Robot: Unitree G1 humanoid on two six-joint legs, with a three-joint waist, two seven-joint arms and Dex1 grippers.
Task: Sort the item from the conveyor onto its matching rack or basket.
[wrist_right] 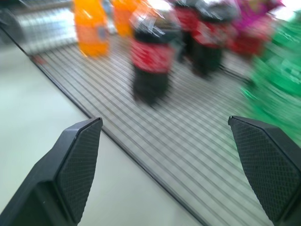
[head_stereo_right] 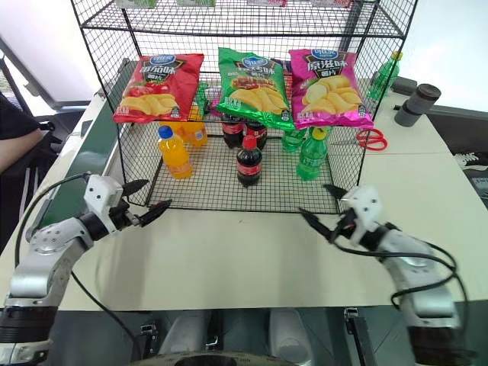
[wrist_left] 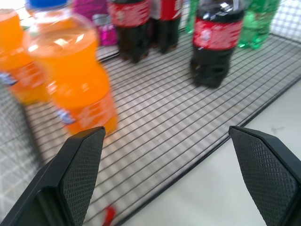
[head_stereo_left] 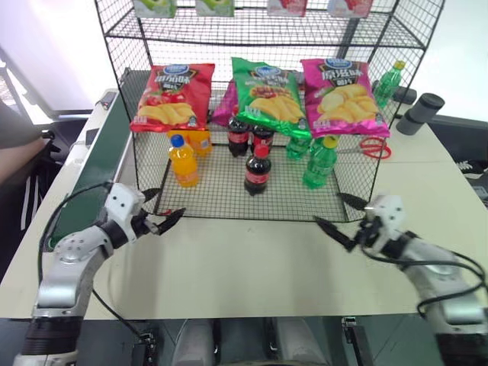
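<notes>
Left eye view: the cola bottle (head_stereo_left: 258,171) is being shown standing upright on the wire floor of the black rack (head_stereo_left: 229,200), near its front edge, between an orange-soda bottle (head_stereo_left: 183,161) and a green bottle (head_stereo_left: 319,162). Both end effectors are being held released over the tabletop (head_stereo_left: 252,267), left end effector (head_stereo_left: 165,207) and right end effector (head_stereo_left: 339,213) gripping nothing. The conveyor (head_stereo_left: 107,164) is lying alongside the rack's left.

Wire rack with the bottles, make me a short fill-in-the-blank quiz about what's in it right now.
1. The front cola bottle stands upright in the wire rack and has a ____ cap.
2. The orange soda bottle has a ____ cap.
3. Between the red and pink bags hangs a ____ chip bag.
4. Both the left gripper and right gripper are ____.

Missing words: red; blue; green; open
</notes>
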